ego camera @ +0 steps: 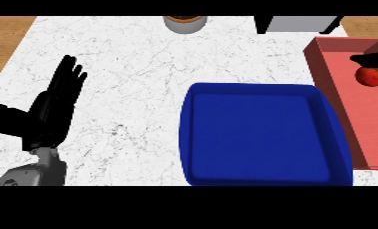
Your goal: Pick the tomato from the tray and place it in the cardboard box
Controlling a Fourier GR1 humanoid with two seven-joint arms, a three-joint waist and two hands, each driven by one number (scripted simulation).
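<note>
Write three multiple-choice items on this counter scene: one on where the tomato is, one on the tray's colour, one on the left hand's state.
1. Where is the tomato?
A. in the blue tray
B. in the red box at the right edge
C. on bare counter

2. What colour is the tray?
A. blue
B. green
C. white

3. How is the left hand?
A. curled round the tomato
B. open, fingers straight
C. pressing into the tray

Key: 1 B, it sits inside the red box; 2 A, the tray is deep blue; 3 B, it rests open at the left over the counter.
</note>
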